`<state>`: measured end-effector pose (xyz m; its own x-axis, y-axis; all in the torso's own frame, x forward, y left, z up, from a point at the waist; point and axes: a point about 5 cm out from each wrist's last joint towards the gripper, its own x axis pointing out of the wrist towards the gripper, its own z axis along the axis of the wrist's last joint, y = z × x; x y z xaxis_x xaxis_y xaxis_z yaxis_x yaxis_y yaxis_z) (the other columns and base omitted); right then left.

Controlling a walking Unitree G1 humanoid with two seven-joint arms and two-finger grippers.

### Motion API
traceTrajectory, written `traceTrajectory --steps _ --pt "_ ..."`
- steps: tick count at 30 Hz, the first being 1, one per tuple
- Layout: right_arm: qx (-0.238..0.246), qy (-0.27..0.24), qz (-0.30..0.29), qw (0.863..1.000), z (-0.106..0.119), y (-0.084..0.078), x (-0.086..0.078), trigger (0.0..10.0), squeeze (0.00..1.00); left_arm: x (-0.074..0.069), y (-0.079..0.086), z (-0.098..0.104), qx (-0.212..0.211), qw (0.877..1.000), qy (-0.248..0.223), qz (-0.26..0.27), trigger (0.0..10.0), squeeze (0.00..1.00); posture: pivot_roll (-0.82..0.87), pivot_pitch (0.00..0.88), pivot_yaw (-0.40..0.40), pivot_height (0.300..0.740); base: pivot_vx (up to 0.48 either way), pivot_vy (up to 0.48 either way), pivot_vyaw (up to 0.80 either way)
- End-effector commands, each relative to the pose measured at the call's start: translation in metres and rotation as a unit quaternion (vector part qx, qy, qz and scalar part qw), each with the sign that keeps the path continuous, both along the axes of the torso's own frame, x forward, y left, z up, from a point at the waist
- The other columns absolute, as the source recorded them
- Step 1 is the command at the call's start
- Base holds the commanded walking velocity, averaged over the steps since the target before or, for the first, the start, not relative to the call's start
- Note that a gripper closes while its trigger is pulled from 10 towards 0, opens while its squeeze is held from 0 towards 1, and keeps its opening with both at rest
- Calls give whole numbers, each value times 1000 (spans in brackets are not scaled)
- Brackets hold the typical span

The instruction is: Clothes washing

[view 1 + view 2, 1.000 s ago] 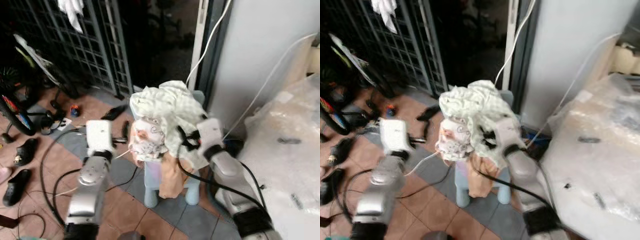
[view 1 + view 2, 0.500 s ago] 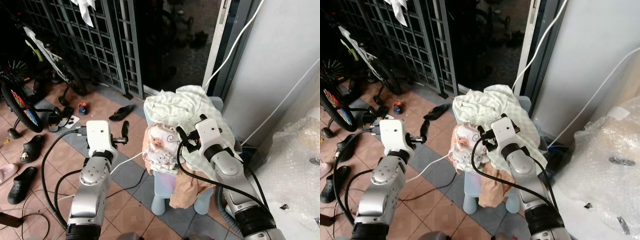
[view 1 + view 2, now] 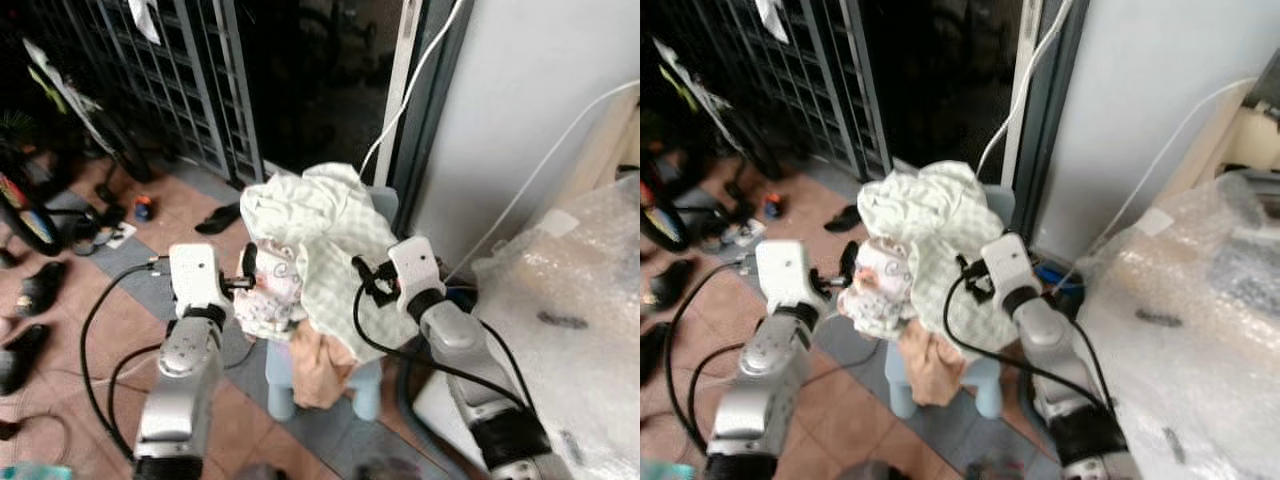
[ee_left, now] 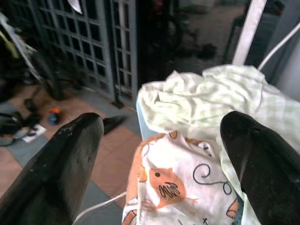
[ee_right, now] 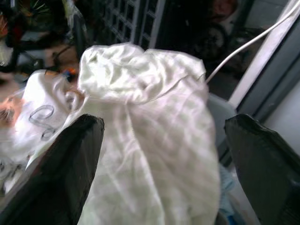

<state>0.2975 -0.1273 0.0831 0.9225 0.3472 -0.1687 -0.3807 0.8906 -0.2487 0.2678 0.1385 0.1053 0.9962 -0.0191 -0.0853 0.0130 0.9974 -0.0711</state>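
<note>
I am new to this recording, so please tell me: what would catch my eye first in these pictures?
A heap of clothes, topped by a pale green checked cloth, sits on a small light blue stool in the middle. The left end effector and right end effector, both open, flank the heap. Dark metal grilles stand behind.

Clothes pile heaped on small pale-blue stool (image 3: 372, 380). Pale green checked garment (image 3: 330, 225) crumpled on top, draping toward 4 o'clock. White printed garment (image 3: 268, 290) with orange figures hangs at 9 o'clock side. Peach cloth (image 3: 318, 360) dangles below at 6 o'clock.
</note>
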Motion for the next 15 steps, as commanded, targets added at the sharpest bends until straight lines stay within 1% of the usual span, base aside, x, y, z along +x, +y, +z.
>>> traceTrajectory --steps 1,2,3,5,6,7,8,9,11,12,13,14,15 --pt "-14 38 7 999 -9 0 -2 10000 0 -4 2 0 8 1000 9 8 10000 0 -1 41 50 740 0 0 0" --pt "-15 58 14 998 -15 1 -4 10000 0 -7 4 0 10 1000 16 13 10000 0 5 52 45 740 0 0 0" --pt "-14 65 16 998 -16 1 -4 10000 0 -8 5 0 9 1000 17 15 10000 0 8 57 44 740 0 0 0" --pt "-20 104 36 994 -25 4 -7 10000 0 -13 6 -1 -1 1000 27 8 10000 0 23 70 38 740 0 0 0" --pt "-19 136 48 989 -32 6 -9 10000 0 -19 9 -1 -4 999 35 15 10000 0 56 87 30 740 0 0 0" --pt "-16 148 51 987 -34 6 -10 10000 0 -22 11 -1 2 999 36 19 10000 0 68 97 25 740 0 0 0" --pt "-8 172 52 984 -38 9 -6 10000 0 -29 17 -1 11 999 45 27 10000 0 89 115 16 740 0 0 0" --pt "-7 181 52 982 -39 11 -5 10000 0 -37 21 -1 17 998 52 33 10000 0 102 130 9 740 0 0 0" --pt "-11 180 59 982 -39 18 -1 10000 0 -48 30 -6 20 996 70 49 10000 0 107 155 8 740 0 0 0" --pt "-21 177 63 982 -40 23 4 10000 0 -57 35 -11 16 994 86 62 10000 0 108 164 9 740 0 0 0" --pt "-24 170 61 983 -39 24 5 10000 0 -60 36 -11 14 994 90 64 10000 0 115 176 9 740 0 0 0" --pt "-24 150 50 987 -34 26 12 10000 0 -65 34 -10 12 993 96 64 10000 0 125 187 10 740 0 0 0" --pt "-30 135 30 990 -30 29 22 10000 0 -66 32 -8 18 994 97 53 10000 0 132 194 10 740 0 0 0"
